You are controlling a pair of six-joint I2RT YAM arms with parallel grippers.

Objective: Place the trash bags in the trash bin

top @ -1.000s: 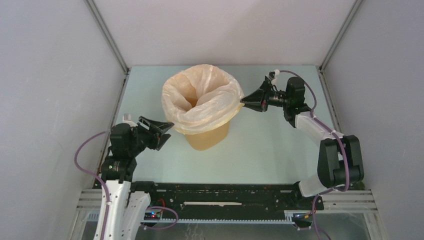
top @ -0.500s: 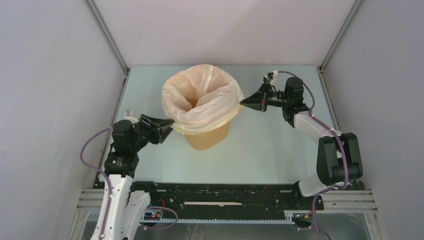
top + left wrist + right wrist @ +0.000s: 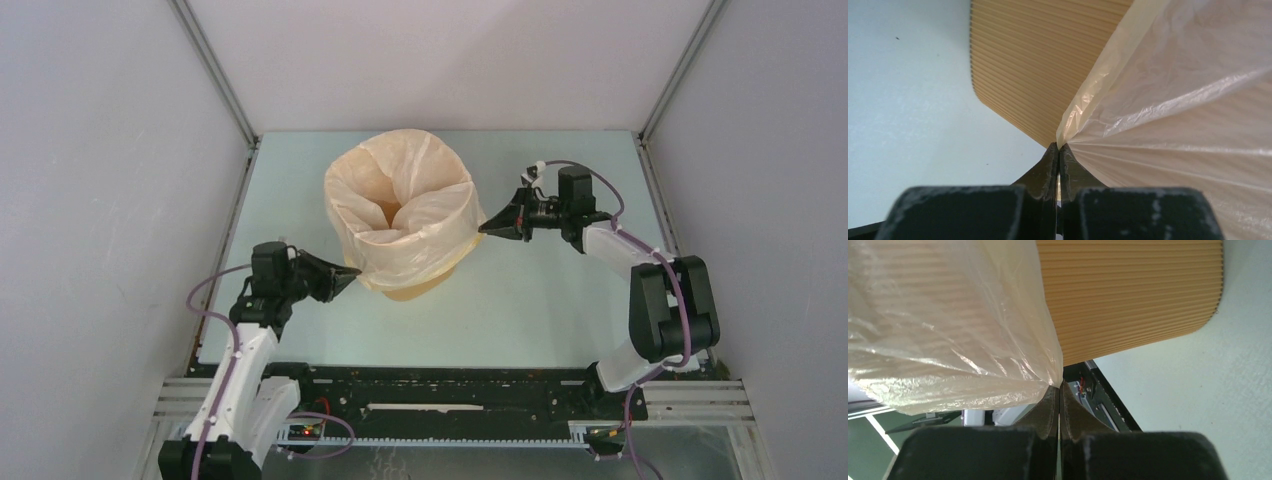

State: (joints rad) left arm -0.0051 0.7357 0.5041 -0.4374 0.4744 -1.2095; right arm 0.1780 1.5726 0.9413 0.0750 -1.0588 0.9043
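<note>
Black left hand (image 3: 347, 273) was clenched on the near-left hem of the trash bag (image 3: 405, 210), which draped over the rim of the trash bin (image 3: 1018, 65) on the surface (image 3: 560, 300). The right hand (image 3: 486, 226) pinched the opposite hem. Cuffing the bag over the rim seemed in hand; next, both hems likely needed an even, gentle downward pull.
</note>
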